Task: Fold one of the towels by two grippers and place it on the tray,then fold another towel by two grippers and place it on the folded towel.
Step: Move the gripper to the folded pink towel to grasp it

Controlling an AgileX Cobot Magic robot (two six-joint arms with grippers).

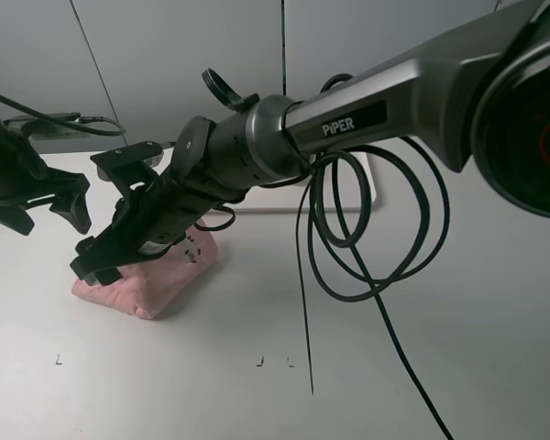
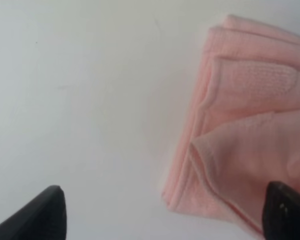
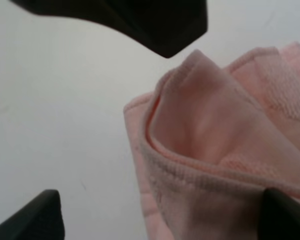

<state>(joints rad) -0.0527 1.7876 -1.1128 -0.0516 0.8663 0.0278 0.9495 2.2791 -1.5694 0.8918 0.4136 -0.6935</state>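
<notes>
Pink towel (image 1: pixel 151 284) folded in layers, lying on desk (image 1: pixel 165 385) nearest camera, not on tray.

Right gripper (image 1: pixel 105 261) low over towel's edge, jaws wide, straddling fold corner; nothing clamped yet. Likely lining up grasp for lift.

Left gripper (image 1: pixel 50 206) just beside, above desk, jaws fully spread, empty.

Cable loops (image 1: pixel 367 238) hang off right arm.

Tray (image 1: pixel 371 188) behind, mostly hidden by right arm; cream towel not visible.
</notes>
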